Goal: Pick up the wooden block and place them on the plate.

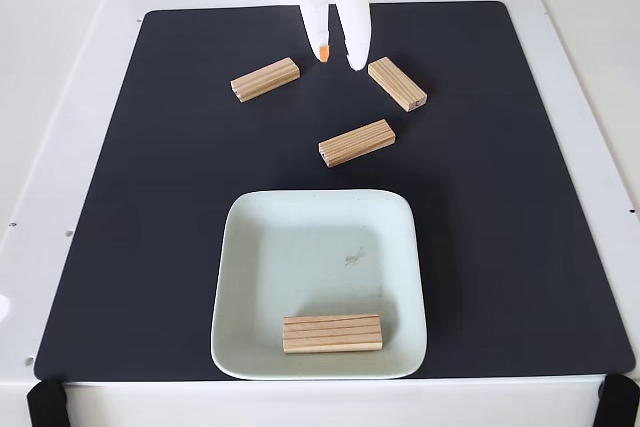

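One small striped pale-wood block [332, 333] on square mint-white plate [250, 277], near front rim. Three alike blocks [265, 79] [397, 83] [357, 142] behind plate on black mat [130, 207].

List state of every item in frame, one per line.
Gripper: open, empty, above the mat.
Block on plate: lying flat near the front rim.
Left block: on the mat, loose.
Right block: on the mat, beside the gripper.
Middle block: on the mat, behind the plate.
Plate: holds one block.

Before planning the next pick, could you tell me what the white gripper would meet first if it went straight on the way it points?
Probably the bare black mat; the gripper looks open, though depth is unclear.
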You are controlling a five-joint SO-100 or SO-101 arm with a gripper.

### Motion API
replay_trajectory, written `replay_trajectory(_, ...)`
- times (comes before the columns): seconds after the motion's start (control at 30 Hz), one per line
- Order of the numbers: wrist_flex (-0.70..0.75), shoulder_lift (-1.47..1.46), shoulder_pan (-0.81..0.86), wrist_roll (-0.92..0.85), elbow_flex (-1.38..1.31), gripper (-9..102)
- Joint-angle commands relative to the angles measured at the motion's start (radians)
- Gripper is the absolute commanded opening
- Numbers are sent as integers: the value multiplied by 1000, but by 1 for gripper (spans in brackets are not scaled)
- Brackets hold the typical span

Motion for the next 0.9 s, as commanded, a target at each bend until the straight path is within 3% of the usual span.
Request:
replay_trajectory(0.0, 137, 101, 9, -95, 14, 12)
replay_trajectory(0.2, 285, 140, 71, -115, 12, 9)
replay_trajectory(0.37, 347, 144, 106, -115, -23, -1)
replay_trajectory(0.53, 379, 138, 126, -117, 2, 0)
replay_trajectory(0.63, 321, 133, 149, -118, 64, 0)
replay_trajectory(0.87, -32, 137, 253, -301, 364, 0)
